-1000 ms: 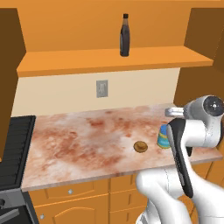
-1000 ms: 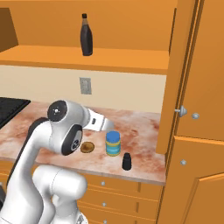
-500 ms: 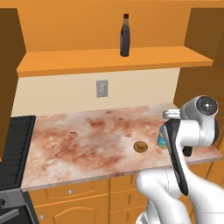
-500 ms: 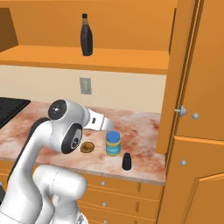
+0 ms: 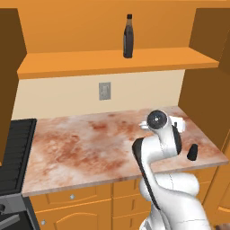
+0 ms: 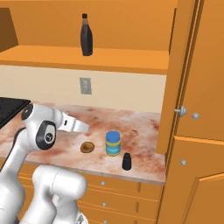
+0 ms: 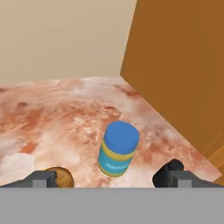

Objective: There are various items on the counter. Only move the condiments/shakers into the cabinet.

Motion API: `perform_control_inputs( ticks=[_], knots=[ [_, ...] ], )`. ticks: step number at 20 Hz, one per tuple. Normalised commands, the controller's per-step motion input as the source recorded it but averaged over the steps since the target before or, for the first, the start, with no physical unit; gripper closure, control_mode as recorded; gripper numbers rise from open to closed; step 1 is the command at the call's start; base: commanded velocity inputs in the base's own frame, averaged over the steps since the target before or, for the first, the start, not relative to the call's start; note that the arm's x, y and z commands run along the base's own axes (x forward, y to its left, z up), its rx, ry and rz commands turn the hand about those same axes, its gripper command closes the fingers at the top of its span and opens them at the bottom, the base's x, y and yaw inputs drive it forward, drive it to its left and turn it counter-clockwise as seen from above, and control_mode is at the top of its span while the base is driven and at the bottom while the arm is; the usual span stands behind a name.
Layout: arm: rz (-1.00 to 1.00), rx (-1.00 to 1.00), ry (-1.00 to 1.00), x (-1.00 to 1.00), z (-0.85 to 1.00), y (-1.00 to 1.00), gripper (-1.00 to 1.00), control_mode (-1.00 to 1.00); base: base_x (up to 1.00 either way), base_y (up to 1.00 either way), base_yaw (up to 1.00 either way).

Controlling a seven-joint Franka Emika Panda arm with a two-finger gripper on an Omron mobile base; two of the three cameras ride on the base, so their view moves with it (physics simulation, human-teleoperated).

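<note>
The dark brown bottle (image 5: 128, 36) (image 6: 86, 35) stands upright on the cabinet's shelf board (image 5: 112, 63) (image 6: 118, 59). On the counter (image 5: 81, 148) (image 6: 135, 124) the blue-lidded yellow-and-blue jar (image 6: 113, 143) (image 7: 118, 148) stands between the round brown pastry (image 6: 87, 147) (image 7: 60, 178) and the small black shaker (image 5: 192, 152) (image 6: 127, 162) (image 7: 167, 172). My gripper (image 7: 111, 180) is open, a little short of the jar and above the counter, with the jar centred ahead of its gap. Nothing is between the fingers. In the left base view my arm hides the jar and the pastry.
A black stove (image 5: 13, 152) (image 6: 8, 109) borders the counter's left end. A tall orange cupboard (image 6: 197, 131) with silver knobs rises at the counter's right end, close to the shaker. A wall outlet (image 5: 104, 91) is on the back wall. Orange drawers (image 5: 76, 195) run below.
The cameras have not moved. My arm has swung from the right edge of the left base view towards the middle, now covering the jar and pastry there. The gripper has stayed open.
</note>
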Motion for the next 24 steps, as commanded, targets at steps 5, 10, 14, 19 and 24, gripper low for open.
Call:
perform_control_inputs(
  ticks=[5, 10, 14, 19, 24],
  knots=[
    [-0.34, -0.07, 0.00, 0.58, -0.36, 0.54, -1.00, -1.00, 0.00, 0.00, 0.00],
    [-0.43, -0.13, 0.00, 0.68, -0.43, 0.16, -1.00, -1.00, 0.00, 0.00, 0.00],
    [-0.44, -0.13, 0.00, 0.67, -0.33, 0.00, -1.00, -1.00, 0.00, 0.00, 0.00],
    [-0.32, -0.07, -0.03, 0.38, -0.10, 0.00, -1.00, -1.00, 0.00, 0.00, 0.00],
    [0.00, 0.00, 0.00, 0.01, 0.00, 0.00, -1.00, -1.00, 0.00, 0.00, 0.00]
  ],
)
